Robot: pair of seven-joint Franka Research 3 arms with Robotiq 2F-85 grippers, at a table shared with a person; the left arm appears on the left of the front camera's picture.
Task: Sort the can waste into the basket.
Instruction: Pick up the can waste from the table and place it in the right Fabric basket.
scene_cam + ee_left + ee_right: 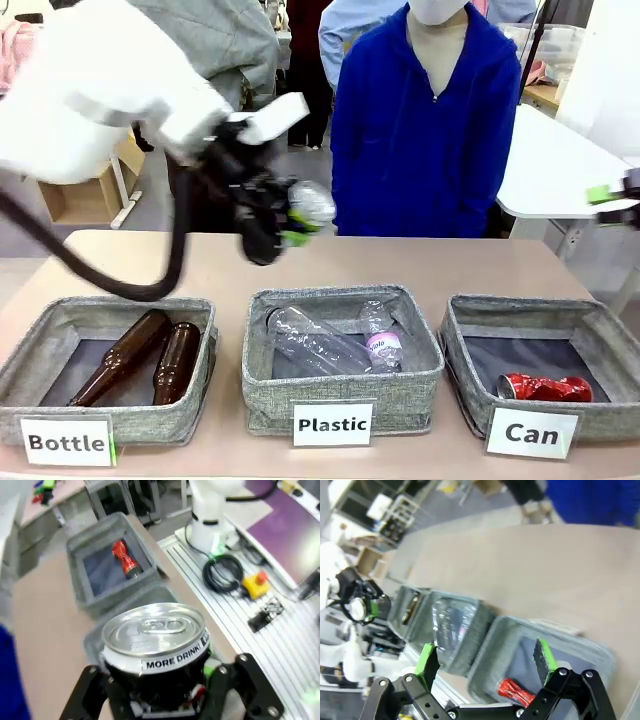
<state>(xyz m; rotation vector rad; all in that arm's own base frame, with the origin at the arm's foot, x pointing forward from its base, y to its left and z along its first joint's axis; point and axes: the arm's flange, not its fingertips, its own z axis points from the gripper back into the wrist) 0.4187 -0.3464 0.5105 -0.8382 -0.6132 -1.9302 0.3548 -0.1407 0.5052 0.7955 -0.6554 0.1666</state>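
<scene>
My left gripper [285, 225] hangs above the table behind the middle basket, shut on a dark can with a silver top [311, 204]. In the left wrist view the can [155, 637] sits top-up between the fingers [215, 677]. A crushed red can [545, 387] lies in the grey basket labelled "Can" [600, 325] at the front right. The same red can [125, 559] shows in its basket [95, 537] ahead of the left wrist. My right gripper [485, 662] is open and empty, above that basket [560, 630] and the red can [516, 690]. It sits at the right edge of the front view [622, 197].
A "Bottle" basket [60, 315] holds two brown bottles [150, 360]. The "Plastic" basket [340, 300] in the middle holds clear bottles [320, 345]. A person in a blue jacket [425, 130] stands at the far side. Bare table lies behind the baskets.
</scene>
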